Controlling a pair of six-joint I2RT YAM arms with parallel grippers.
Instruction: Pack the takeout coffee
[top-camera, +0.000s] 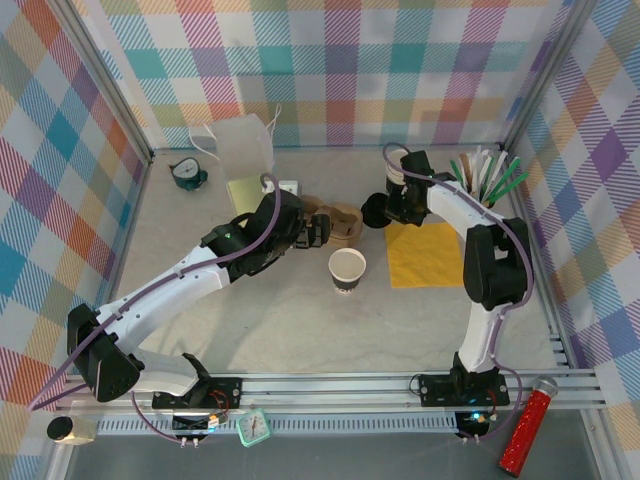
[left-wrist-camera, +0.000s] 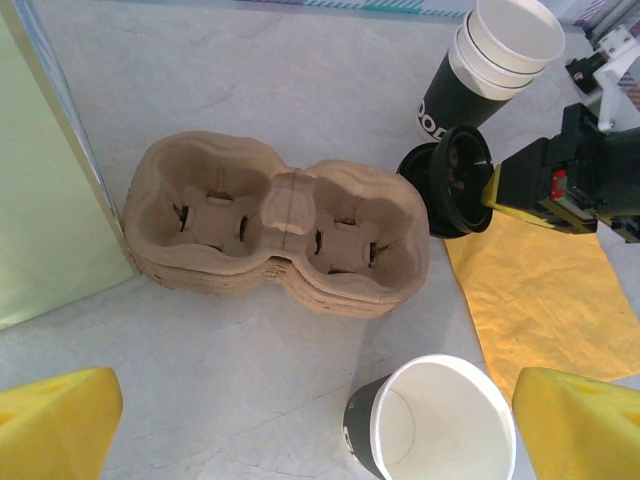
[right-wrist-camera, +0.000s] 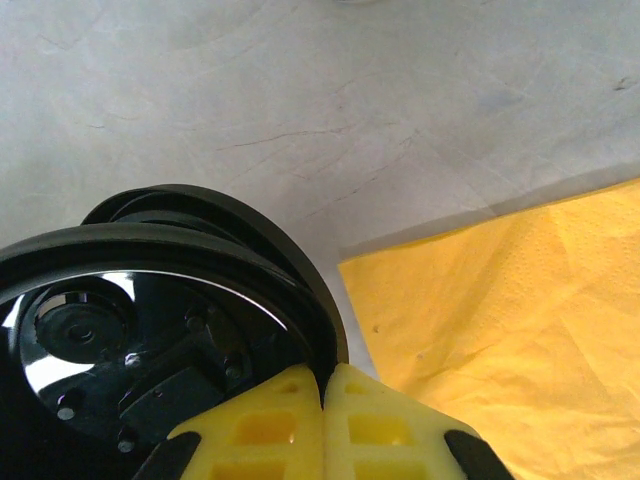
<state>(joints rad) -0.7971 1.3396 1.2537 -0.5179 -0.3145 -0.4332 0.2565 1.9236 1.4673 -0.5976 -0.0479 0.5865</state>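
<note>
**Top external view: lid pinched beside the carrier, cup standing open**

From above, the right gripper (top-camera: 387, 208) is closed on the rim of a glossy black lid (top-camera: 373, 211). The lid sits between the brown pulp carrier (top-camera: 341, 222) and the far-left corner of the yellow napkin (top-camera: 425, 254). A stack of cups (top-camera: 397, 164) stands just behind the lid. The left gripper (top-camera: 318, 233) hangs at the carrier's left end with its jaws spread. A lidless cup (top-camera: 347, 270) stands upright on the table (top-camera: 250, 320), near the carrier and to the left of the napkin.

In the left wrist view, two yellow fingers (left-wrist-camera: 58, 425) stand wide apart at the bottom corners with nothing between them. The carrier lies ahead, its two wells empty. The lid stands on edge at the carrier's right end, held by the right arm's yellow tips, and what looks like a second black rim lies against it. The open cup is nearest, showing its white inside.

In the right wrist view, the yellow fingers (right-wrist-camera: 270, 428) are pressed together, nipping the lid's edge. The napkin lies to the right.
</note>
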